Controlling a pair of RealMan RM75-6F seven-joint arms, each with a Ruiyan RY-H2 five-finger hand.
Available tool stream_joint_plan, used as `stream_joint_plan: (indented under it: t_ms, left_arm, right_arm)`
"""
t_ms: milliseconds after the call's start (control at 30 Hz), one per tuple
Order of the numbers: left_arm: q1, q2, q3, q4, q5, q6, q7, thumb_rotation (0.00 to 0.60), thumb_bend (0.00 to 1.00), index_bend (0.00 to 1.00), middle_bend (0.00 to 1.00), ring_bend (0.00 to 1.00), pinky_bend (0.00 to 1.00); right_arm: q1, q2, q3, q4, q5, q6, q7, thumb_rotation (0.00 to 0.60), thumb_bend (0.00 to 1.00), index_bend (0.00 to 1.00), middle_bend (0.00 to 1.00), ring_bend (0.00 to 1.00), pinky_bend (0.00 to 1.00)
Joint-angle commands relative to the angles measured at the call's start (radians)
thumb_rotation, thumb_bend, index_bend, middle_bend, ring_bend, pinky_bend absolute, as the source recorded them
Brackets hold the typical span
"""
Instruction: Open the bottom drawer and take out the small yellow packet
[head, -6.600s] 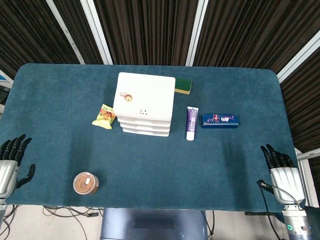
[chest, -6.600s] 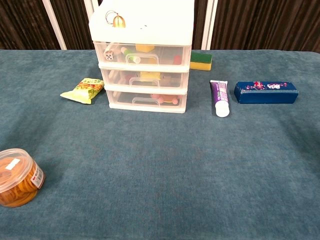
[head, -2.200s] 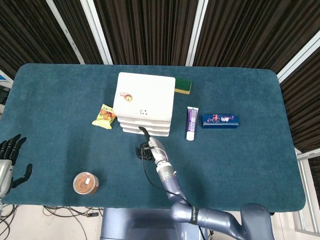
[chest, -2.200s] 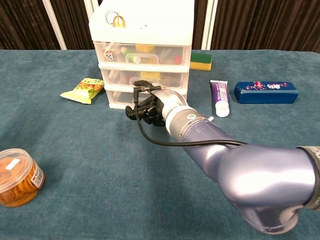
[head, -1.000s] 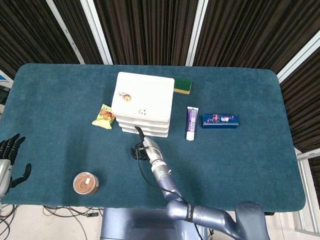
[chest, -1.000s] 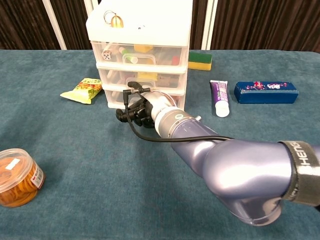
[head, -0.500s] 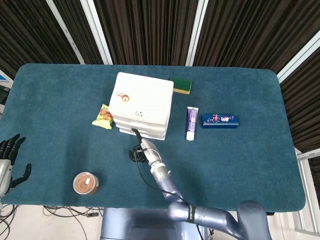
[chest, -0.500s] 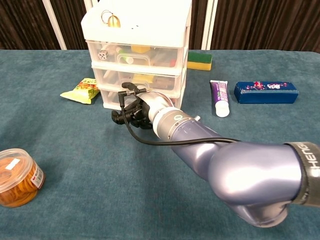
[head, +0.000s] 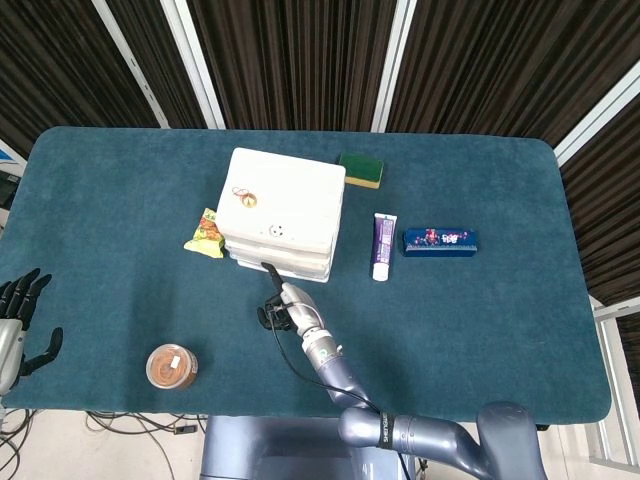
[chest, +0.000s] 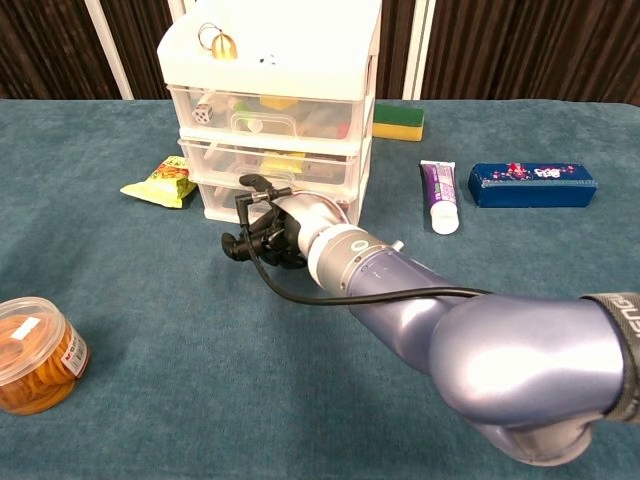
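A dark teal felt-covered table stands before black slatted walls. The white plastic three-drawer cabinet sits skewed. The right hand has its dark fingers curled at the middle drawer front; whether it grips the handle cannot be told. The small yellow packet lies left of the cabinet. The left hand rests off-table, fingers spread, holding nothing.

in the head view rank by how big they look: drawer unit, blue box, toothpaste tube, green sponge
1. drawer unit
2. blue box
3. toothpaste tube
4. green sponge
The last two look close; the sponge lies farther from the camera, so that order is unsure.
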Motion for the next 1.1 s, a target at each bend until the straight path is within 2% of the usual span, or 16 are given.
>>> stream_joint_plan:
  t_ms: [33,567,1100]
  left_arm:
    - [0.0,0.0,0.0,0.0,0.0,0.0,-0.001,0.6,0.44,0.05,0.02,0.0,0.0]
    - [0.0,0.002,0.0,0.0,-0.001,-0.001,-0.002,0.6,0.44,0.05,0.02,0.0,0.0]
    - [-0.002,0.0,-0.001,0.001,-0.004,-0.005,0.006,0.6,0.44,0.05,0.02,0.0,0.0]
  right_arm:
    - [0.002,-0.001,0.002,0.002,-0.001,-0.001,0.002,0.6,0.56,0.0,0.83,0.85,1.0]
    - [-0.012,0.003,-0.03,-0.036,-0.032,0.003,0.012,0.6,0.56,0.0,0.83,0.84,1.0]
    - [-0.053,0.039,-0.072,-0.095,0.008,0.023,-0.042,0.6,0.56,0.03,0.82,0.84,1.0]
